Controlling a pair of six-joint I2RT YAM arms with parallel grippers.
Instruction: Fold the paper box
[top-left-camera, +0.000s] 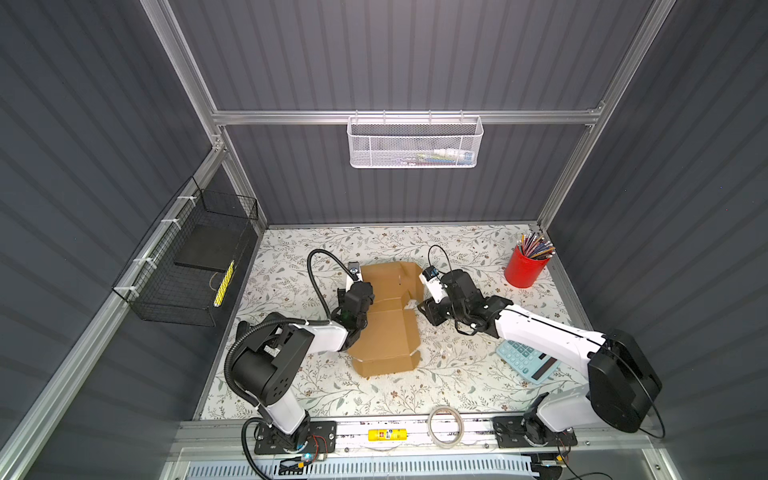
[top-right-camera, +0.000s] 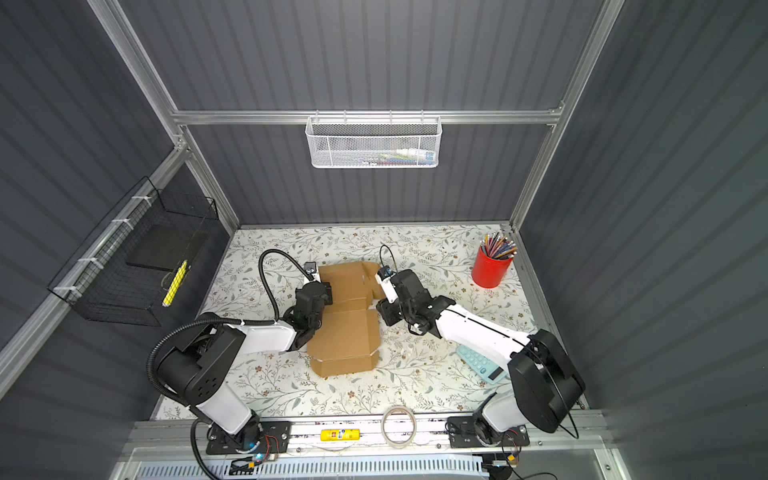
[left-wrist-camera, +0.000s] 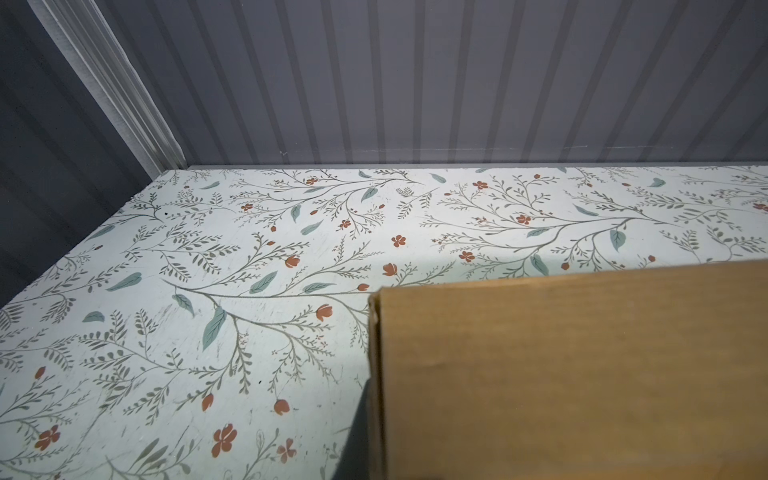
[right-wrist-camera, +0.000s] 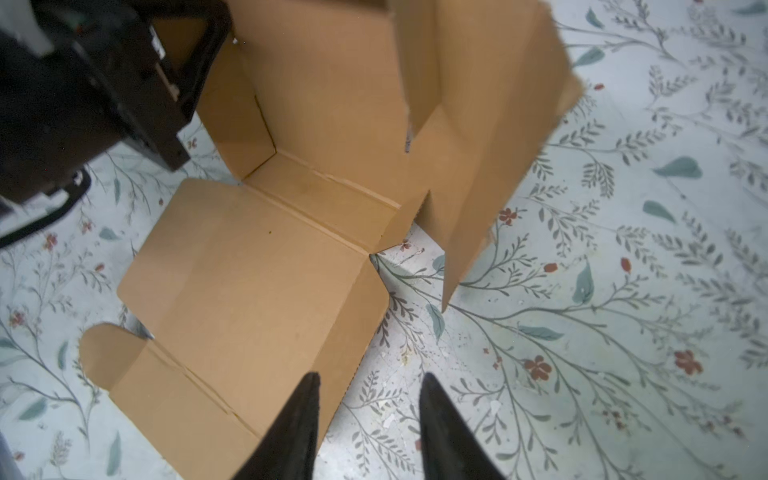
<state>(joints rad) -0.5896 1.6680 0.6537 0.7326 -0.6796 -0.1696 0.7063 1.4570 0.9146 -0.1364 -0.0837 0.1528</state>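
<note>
The room has gray striped walls and shiny metal bars. One table (top-left-camera: 457, 257) with a leaf and flower print fills the floor. Two robot arms reach in. One brown paper box (top-left-camera: 386, 324) lies in the middle of the table, partly folded, its far walls standing up. It has no writing. The left gripper (top-left-camera: 359, 291) is pinched shut on the box's left wall. The right gripper (right-wrist-camera: 372, 380) has its fingers apart, holding nothing, just over the box's right edge. There is one black wire basket (top-left-camera: 195, 266), one white basket (top-left-camera: 415, 141), one blue calculator (top-left-camera: 525, 359), one red cup (top-left-camera: 524, 268) of pencils, one tape roll (top-left-camera: 445, 426) and one yellow label (top-left-camera: 387, 434), too small to read.
</note>
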